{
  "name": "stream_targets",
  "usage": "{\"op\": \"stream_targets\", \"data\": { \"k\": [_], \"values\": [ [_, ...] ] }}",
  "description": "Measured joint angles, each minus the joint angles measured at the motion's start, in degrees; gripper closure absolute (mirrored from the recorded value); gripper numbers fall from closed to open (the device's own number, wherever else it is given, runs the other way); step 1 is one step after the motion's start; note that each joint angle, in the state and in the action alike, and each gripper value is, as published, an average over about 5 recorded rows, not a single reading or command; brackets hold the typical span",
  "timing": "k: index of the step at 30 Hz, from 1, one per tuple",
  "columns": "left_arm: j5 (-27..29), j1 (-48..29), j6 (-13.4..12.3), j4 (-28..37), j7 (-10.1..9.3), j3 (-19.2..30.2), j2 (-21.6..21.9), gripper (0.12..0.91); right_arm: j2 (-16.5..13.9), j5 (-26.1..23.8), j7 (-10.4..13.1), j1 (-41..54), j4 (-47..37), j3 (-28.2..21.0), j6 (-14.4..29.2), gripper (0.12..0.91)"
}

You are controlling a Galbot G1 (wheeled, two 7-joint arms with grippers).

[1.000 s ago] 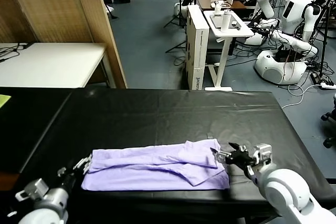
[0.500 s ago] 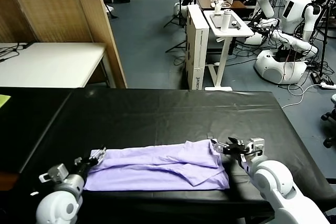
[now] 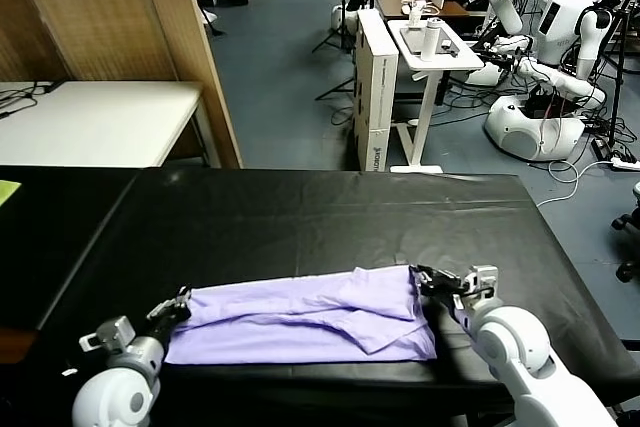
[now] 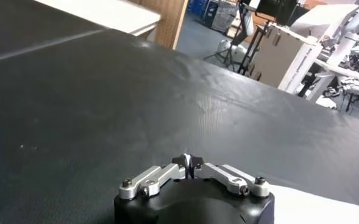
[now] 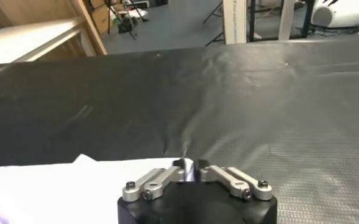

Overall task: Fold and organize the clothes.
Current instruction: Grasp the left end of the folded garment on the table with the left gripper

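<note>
Lavender T-shirt (image 3: 305,327) folded into a long band, lying flat near the front edge of the bench (image 3: 300,217), which is covered in black sheeting. Left end effector (image 3: 178,307) pinched on the shirt's left end; right end effector (image 3: 425,278) pinched on its right far corner. Behind: white table (image 3: 95,122), wooden partition (image 3: 110,12), blue-grey floor, other white robots (image 3: 560,17).
</note>
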Motion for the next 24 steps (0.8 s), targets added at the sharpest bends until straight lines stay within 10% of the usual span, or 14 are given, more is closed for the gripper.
{"op": "stream_targets", "data": {
  "k": [14,20,24],
  "values": [
    [0.0,-8.3,-0.5,5.5,1.17,2.7,2.9,0.863,4.2,-1.6,-1.7,2.0,-3.3,0.0,2.4,0.877],
    [0.2,-8.4,-1.0,5.9,1.86,2.4,3.8,0.847,3.1,0.0,-4.6,0.7,-1.0,0.9,3.5,0.602],
    [0.3,-7.9,-1.3,5.8,1.91,1.7,4.4,0.659,1.3,1.0,-5.0,-0.6,2.2,1.9,3.7,0.375]
  ]
}}
